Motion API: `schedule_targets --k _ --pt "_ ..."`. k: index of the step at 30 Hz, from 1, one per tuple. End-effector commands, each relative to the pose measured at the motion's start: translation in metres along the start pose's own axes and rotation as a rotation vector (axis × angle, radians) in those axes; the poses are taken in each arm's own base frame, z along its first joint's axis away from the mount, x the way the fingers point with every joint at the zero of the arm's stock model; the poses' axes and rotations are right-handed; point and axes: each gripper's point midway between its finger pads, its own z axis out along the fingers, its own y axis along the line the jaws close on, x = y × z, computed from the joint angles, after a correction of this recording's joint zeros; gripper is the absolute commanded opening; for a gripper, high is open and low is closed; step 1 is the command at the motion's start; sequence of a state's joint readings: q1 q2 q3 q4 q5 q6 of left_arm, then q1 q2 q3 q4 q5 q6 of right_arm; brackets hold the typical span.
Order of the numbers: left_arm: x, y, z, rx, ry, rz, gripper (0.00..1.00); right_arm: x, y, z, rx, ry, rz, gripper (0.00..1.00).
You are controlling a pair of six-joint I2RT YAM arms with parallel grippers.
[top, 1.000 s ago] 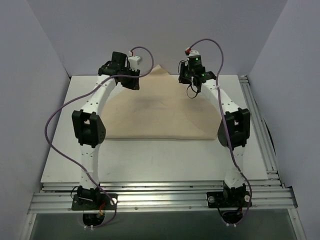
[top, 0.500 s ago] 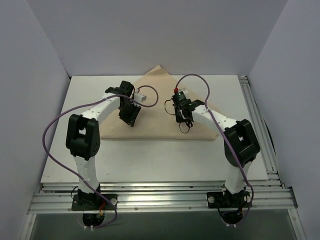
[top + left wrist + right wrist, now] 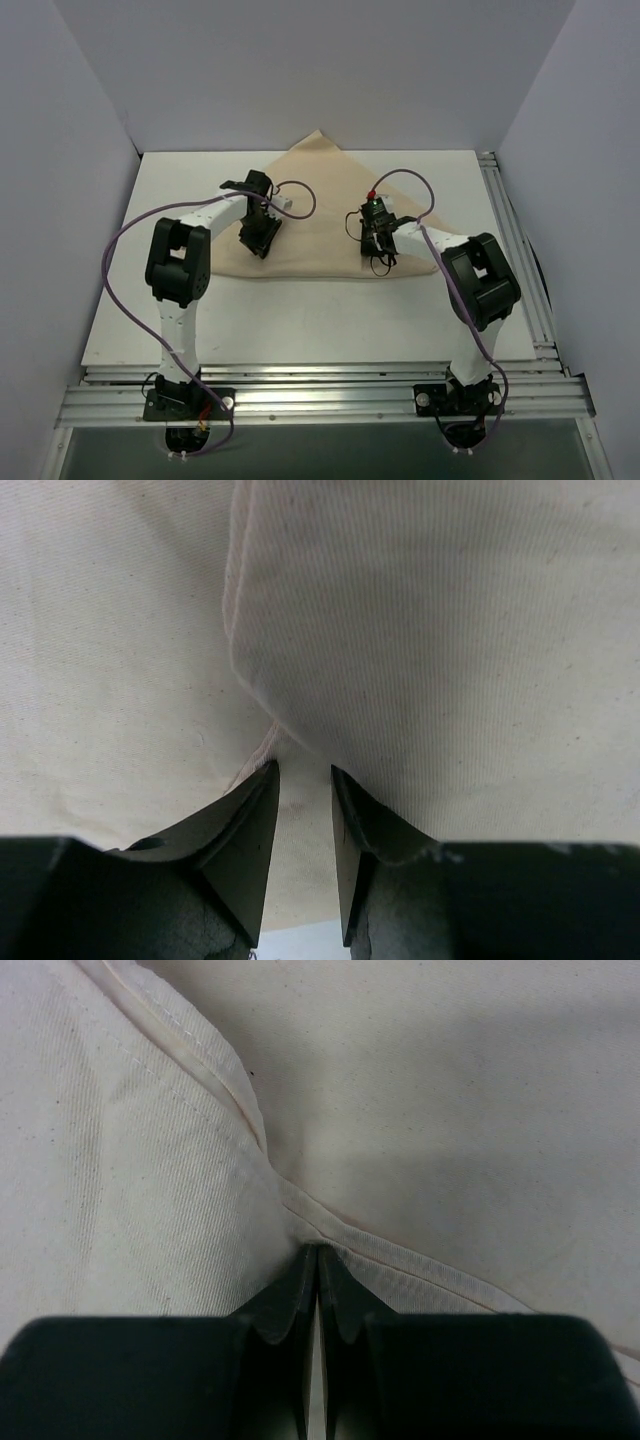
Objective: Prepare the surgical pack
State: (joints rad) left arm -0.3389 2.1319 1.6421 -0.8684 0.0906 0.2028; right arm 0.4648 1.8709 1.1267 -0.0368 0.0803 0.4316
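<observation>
- While our right fingers (image 3: pixel 305 1280) are closed almost flat on a stitched hem of the tan cloth sheet (image 3: pixel 320 195), we judge the wrapping to be about midway.
- Our left fingers (image 3: pixel 268 785) stand a narrow gap apart, with a folded edge of the sheet running in between the tips; they do not pinch it.
- The sheet lies on the tabletop (image 3: pixel 300 320) with a straight near edge and one corner pointing to the far side.
- No tray or instruments show; we cannot tell whether they lie inside, and further folds seem left to do.
</observation>
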Motion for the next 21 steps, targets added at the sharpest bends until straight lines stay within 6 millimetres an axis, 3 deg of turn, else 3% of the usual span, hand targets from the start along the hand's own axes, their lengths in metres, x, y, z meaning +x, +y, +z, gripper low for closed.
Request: schedule_targets --k 1,4,6,9,13,17,21 --pt "-0.015 0.002 0.018 0.005 -0.039 0.011 0.39 0.009 -0.004 0.003 0.019 0.023 0.022 0.0" --pt "-0.015 0.006 0.012 0.009 -0.049 0.008 0.39 -0.003 -0.009 -0.005 0.057 0.022 -0.01 0.0" --pt "-0.019 0.008 -0.002 0.013 -0.07 0.003 0.4 -0.028 -0.005 -0.018 0.063 -0.028 -0.021 0.0" --pt "-0.032 0.014 -0.037 0.015 -0.124 -0.014 0.4 -0.06 0.0 -0.043 0.056 -0.097 -0.018 0.0" --pt "-0.055 0.021 -0.073 -0.033 -0.226 0.017 0.44 -0.08 0.011 -0.058 0.013 -0.145 -0.015 0.0" --pt "-0.063 0.027 -0.065 -0.054 -0.22 0.014 0.44 -0.078 0.01 -0.042 0.027 -0.109 -0.017 0.0" --pt "-0.058 0.032 -0.047 -0.069 -0.174 -0.008 0.44 -0.08 0.012 -0.047 0.061 -0.127 -0.029 0.0"
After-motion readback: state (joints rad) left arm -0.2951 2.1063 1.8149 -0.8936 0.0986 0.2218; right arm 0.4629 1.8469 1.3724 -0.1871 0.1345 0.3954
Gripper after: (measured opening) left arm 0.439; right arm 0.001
